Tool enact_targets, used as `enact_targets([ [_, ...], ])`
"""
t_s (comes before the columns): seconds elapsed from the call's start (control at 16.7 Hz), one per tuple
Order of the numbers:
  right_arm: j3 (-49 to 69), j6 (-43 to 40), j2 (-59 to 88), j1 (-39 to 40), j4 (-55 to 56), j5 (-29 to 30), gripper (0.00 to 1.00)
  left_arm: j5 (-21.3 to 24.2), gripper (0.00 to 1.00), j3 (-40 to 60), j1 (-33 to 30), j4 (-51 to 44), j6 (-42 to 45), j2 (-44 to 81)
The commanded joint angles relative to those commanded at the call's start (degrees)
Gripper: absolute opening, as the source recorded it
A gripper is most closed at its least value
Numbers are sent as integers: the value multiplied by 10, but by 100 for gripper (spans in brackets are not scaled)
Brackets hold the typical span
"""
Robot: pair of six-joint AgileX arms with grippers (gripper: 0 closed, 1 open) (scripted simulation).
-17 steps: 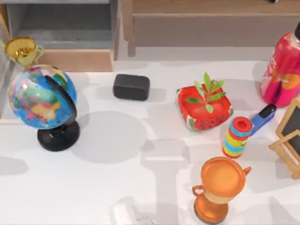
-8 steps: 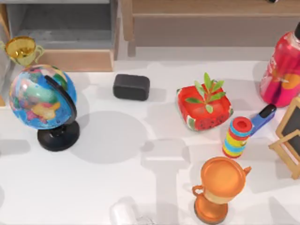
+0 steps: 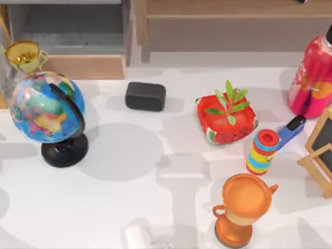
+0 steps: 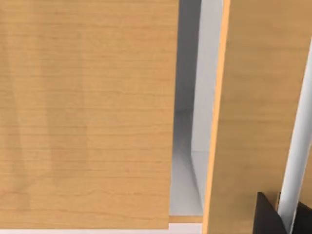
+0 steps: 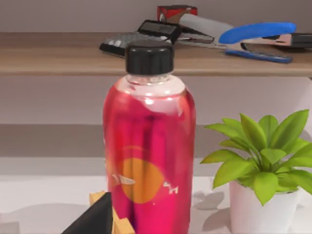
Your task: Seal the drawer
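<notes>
The drawer (image 3: 78,66) stands pulled open at the table's far left, its light tan front panel toward me and its grey walls and floor (image 3: 72,31) showing behind it. My left arm is off the table's left side. Its wrist view looks close at two tan wooden panels (image 4: 87,117) with a narrow grey gap (image 4: 187,122) between them. A dark shape (image 4: 270,217) that I cannot identify sits at that view's corner. My right arm is parked at the right, and its wrist view faces the red bottle (image 5: 148,156).
A gold cup (image 3: 23,54) and a globe (image 3: 46,109) stand just in front of the drawer's left half. Near it lies a black box (image 3: 145,96). A red planter (image 3: 225,119), striped toy (image 3: 263,151), orange trophy (image 3: 244,207), bottle (image 3: 314,78) and easel (image 3: 320,150) fill the right.
Shadows at the table's left edge have crept toward the drawer. The drawer has slid back toward closed; the other objects have not moved.
</notes>
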Motion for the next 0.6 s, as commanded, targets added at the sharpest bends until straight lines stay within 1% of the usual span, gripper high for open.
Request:
enact_targets([
  [0.12, 0, 0, 0, 0, 0, 0, 100, -9, 0, 20, -6, -11, -2, 10],
  [0.48, 0, 0, 0, 0, 0, 0, 100, -45, 0, 128, -46, -68, -3, 55],
  [0.6, 0, 0, 0, 0, 0, 0, 100, -50, 0, 140, -52, -77, -3, 62],
])
